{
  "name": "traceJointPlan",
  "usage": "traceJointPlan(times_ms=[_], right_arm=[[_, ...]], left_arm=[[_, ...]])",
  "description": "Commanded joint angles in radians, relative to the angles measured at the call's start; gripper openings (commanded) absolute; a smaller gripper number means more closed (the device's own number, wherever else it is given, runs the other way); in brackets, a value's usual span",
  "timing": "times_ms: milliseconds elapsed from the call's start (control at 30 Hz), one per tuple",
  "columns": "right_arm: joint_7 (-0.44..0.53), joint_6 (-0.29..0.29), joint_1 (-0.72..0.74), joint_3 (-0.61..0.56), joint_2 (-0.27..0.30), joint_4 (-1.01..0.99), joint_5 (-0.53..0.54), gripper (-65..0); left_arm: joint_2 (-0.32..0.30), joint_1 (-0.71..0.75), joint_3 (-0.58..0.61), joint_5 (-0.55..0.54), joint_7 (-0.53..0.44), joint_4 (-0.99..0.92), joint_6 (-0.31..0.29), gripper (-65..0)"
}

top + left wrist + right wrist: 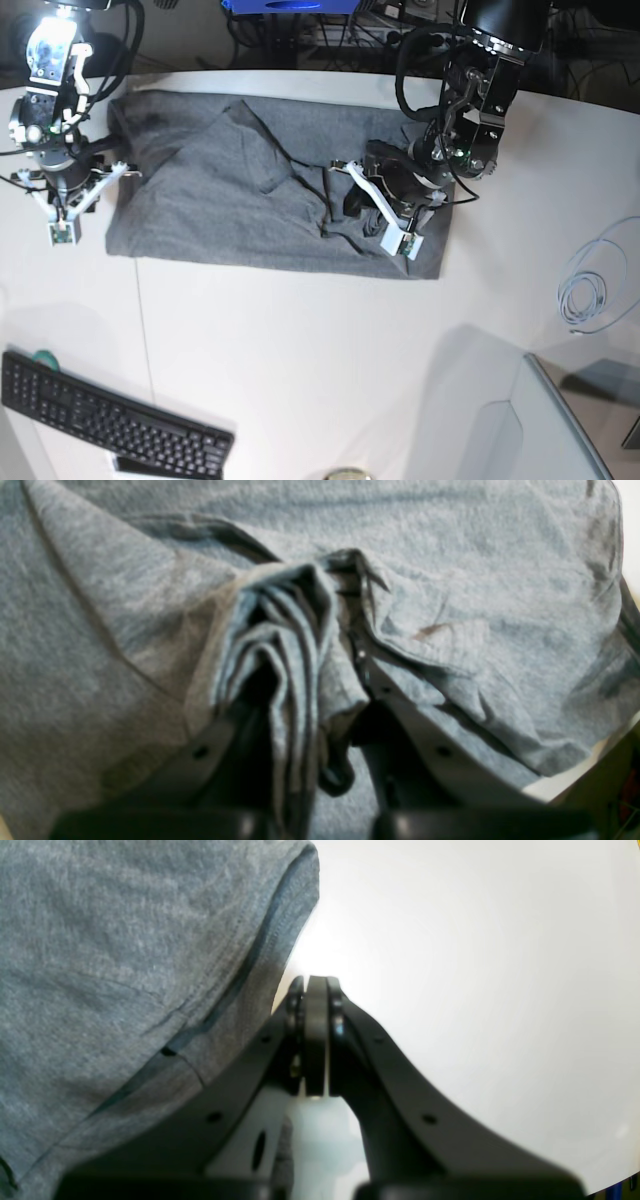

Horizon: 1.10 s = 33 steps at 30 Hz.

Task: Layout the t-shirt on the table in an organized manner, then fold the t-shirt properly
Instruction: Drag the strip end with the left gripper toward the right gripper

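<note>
The heather-grey t-shirt (250, 190) lies spread across the far part of the white table (300, 350), with creases and a folded-over flap near its middle. My left gripper (352, 205) sits over the shirt's right part. In the left wrist view the left gripper (305, 630) is shut on a bunched fold of the t-shirt (280, 645). My right gripper (65, 185) is at the shirt's left edge. In the right wrist view the right gripper (315, 990) is shut and empty, its pads pressed together over the bare table (450, 965), just beside the shirt's stitched hem (260, 950).
A black keyboard (110, 420) lies at the front left. A coiled white cable (585, 290) lies at the right. A grey flat box (540, 430) stands at the front right. A thin dark seam (140, 330) runs across the tabletop.
</note>
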Motion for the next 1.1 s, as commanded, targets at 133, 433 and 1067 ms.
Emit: traceJointPlan(times_ms=[133,433,1067], right_arm=[[0.019,-0.002,0.007,0.003,0.008,0.018,0.002,-65.0],[0.019,-0.002,0.007,0.003,0.007,0.016,0.002,-65.0],[0.019,-0.002,0.02,0.003,0.007,0.012,0.002,-65.0]], left_arm=[[-0.004,-0.012,-0.009,-0.009,0.064,0.062,-0.004,-65.0],[-0.004,-0.02,-0.003,-0.009,0.067,0.064,-0.004,-65.0],[-0.005,-0.025,0.0,-0.009,0.067,0.055,-0.004,-65.0]])
